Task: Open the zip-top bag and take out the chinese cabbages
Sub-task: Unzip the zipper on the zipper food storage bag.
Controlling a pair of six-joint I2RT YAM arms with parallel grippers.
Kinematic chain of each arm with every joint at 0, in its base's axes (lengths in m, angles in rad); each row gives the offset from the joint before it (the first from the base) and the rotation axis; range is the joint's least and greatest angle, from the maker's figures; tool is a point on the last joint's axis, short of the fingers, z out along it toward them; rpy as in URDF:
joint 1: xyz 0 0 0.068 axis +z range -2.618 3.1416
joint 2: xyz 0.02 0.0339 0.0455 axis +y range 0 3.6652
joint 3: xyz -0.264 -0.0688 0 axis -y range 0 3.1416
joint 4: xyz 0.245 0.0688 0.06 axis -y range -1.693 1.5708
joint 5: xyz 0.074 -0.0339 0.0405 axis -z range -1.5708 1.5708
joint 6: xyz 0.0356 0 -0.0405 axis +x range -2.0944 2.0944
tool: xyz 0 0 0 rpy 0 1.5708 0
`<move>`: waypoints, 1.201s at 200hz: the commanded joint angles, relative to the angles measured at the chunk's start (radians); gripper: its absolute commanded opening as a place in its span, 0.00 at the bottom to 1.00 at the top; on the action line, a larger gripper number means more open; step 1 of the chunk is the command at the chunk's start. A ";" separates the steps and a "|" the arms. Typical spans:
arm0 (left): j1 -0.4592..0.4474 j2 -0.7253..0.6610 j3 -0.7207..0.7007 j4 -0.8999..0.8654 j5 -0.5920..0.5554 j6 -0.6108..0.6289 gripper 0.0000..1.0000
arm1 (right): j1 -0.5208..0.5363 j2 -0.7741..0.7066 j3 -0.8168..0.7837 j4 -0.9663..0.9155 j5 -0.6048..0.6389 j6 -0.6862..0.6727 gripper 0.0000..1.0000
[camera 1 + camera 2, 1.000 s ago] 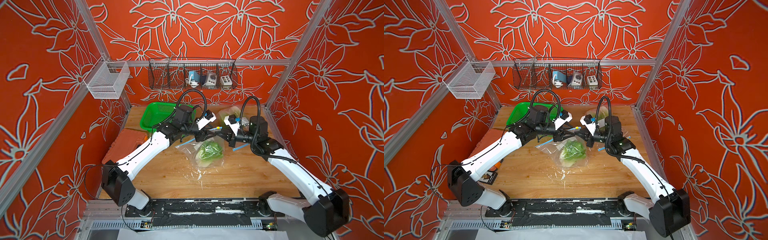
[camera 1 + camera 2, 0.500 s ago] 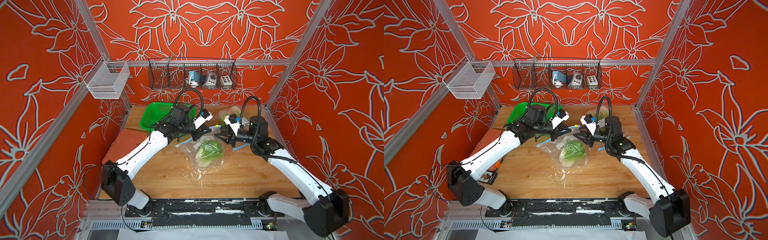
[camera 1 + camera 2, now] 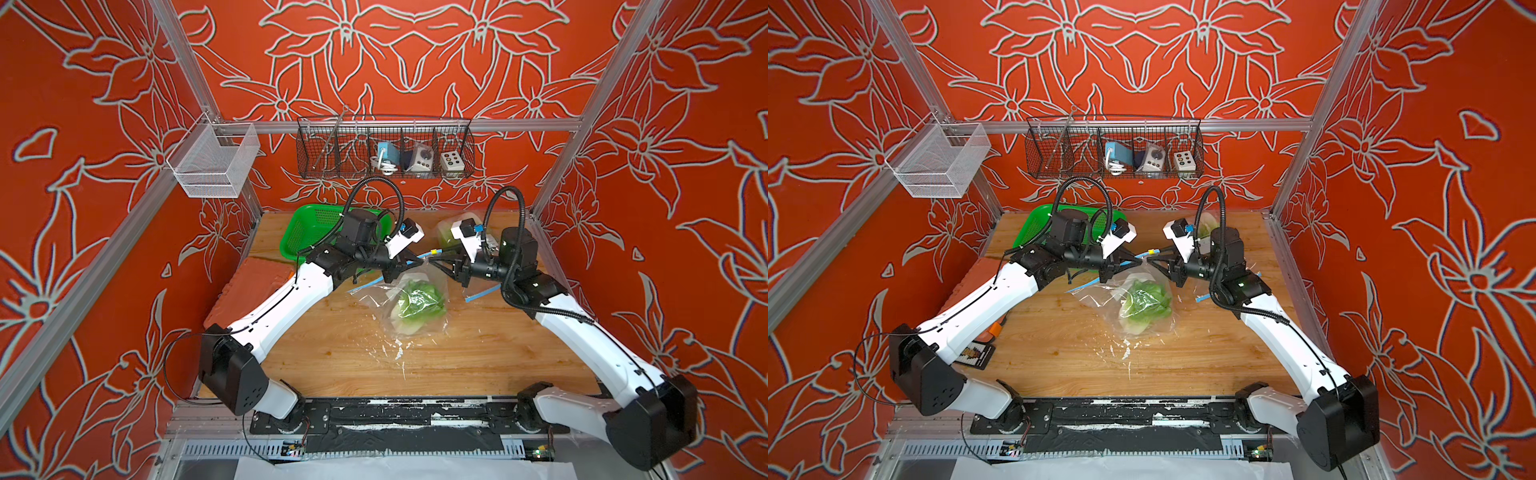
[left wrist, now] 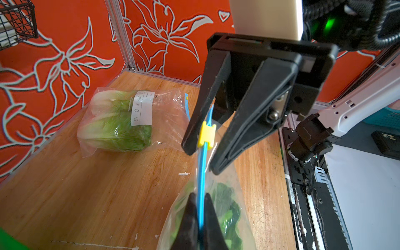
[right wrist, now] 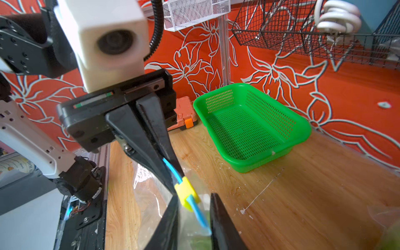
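1. The zip-top bag (image 3: 376, 293) sits near the middle of the table (image 3: 332, 357). Its blue zip strip (image 4: 202, 173) is held up on the side toward the far edge, between the two grippers.
2. The chinese cabbages (image 3: 419, 301) lie inside that bag, with green leaves pressed against the clear plastic. I cannot tell how many there are.
3. The left gripper (image 4: 200, 202) is clenched on the blue zip strip, close to the yellow slider (image 4: 206, 135).
4. The right gripper (image 4: 202, 161) faces it tip to tip, its jaws a little apart astride the yellow slider. One finger touches the slider and a gap shows beside the other.
5. A second bagged cabbage (image 4: 116, 121) lies by the far right corner.
6. A green basket (image 3: 305, 235) stands at the far left corner, partly under the left arm.
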 commanded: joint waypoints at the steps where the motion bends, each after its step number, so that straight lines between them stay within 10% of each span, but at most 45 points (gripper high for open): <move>1: 0.007 -0.033 -0.010 0.012 0.027 0.025 0.00 | 0.005 -0.007 0.025 0.013 -0.022 -0.003 0.06; 46: 0.010 -0.036 -0.013 0.013 0.035 0.030 0.00 | 0.005 -0.033 0.027 -0.030 -0.069 -0.062 0.00; 77: 0.010 -0.038 -0.013 0.008 0.043 0.041 0.00 | 0.005 -0.024 0.047 -0.010 -0.065 -0.033 0.14; 129: 0.011 -0.039 -0.019 0.010 0.044 0.053 0.00 | 0.005 -0.023 0.050 -0.054 -0.079 -0.081 0.00; 145: 0.012 -0.044 -0.023 0.031 0.048 0.043 0.40 | 0.005 -0.027 0.052 -0.075 -0.078 -0.099 0.00; 161: 0.012 -0.056 -0.029 0.062 0.073 0.040 0.58 | 0.005 -0.026 0.054 -0.096 -0.088 -0.120 0.00; 240: 0.012 -0.035 0.005 0.144 0.176 -0.020 0.52 | 0.005 -0.021 0.057 -0.110 -0.134 -0.134 0.00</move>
